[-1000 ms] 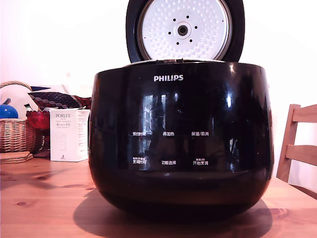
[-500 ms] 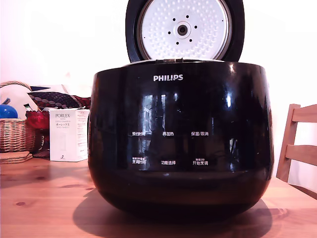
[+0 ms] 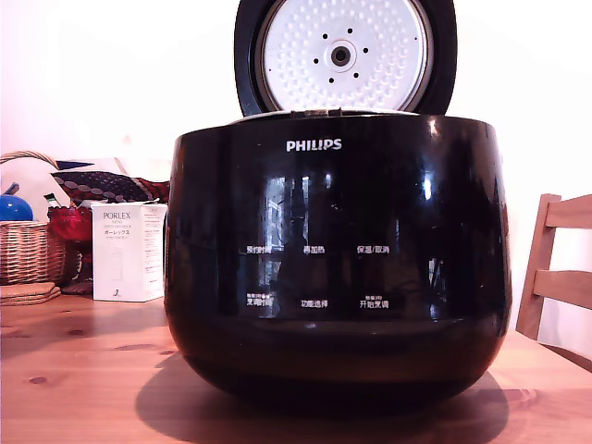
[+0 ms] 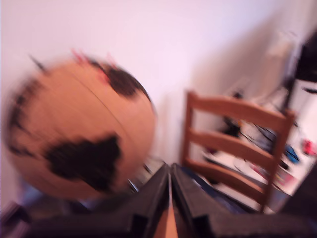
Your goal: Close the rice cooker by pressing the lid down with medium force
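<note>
Black rice cooker (image 3: 338, 264) stood with lid (image 3: 344, 57) upright; gripper (image 4: 170, 198), fingers pressed together, should push its far top edge squarely down.

- Exterior view: sharp, with an overexposed white wall; the glossy black rounded rice cooker (image 3: 338, 259) carries window glare and casts a soft shadow on the wooden table (image 3: 74, 370).
- Wrist view: heavily motion-blurred and washed out.

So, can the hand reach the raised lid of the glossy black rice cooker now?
Cannot say for sure. The round black lid stands open and nothing blocks it, but the hand is absent from the exterior view; its blurred wrist view shows only a wooden chair.
</note>
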You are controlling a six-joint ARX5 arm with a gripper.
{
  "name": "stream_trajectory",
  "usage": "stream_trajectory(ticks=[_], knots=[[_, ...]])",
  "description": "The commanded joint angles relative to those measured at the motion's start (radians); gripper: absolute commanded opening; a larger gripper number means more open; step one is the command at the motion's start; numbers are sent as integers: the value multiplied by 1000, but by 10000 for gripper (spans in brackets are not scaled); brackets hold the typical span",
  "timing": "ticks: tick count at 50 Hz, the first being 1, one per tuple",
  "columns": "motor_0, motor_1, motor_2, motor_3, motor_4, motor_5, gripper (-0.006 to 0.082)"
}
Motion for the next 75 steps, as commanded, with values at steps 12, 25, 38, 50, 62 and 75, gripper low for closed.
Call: stream_trajectory(ticks=[12, 25, 38, 50, 62, 75], knots=[[-3, 30, -1, -95, 71, -48, -20], [-3, 30, 27, -283, 168, -59, -20], [-21, 30, 53, -535, 261, -74, -20], [-58, 30, 53, -685, 255, -37, -20], [-82, 31, 53, -719, 167, -40, -20], [-88, 61, 53, -717, 94, -39, -20]])
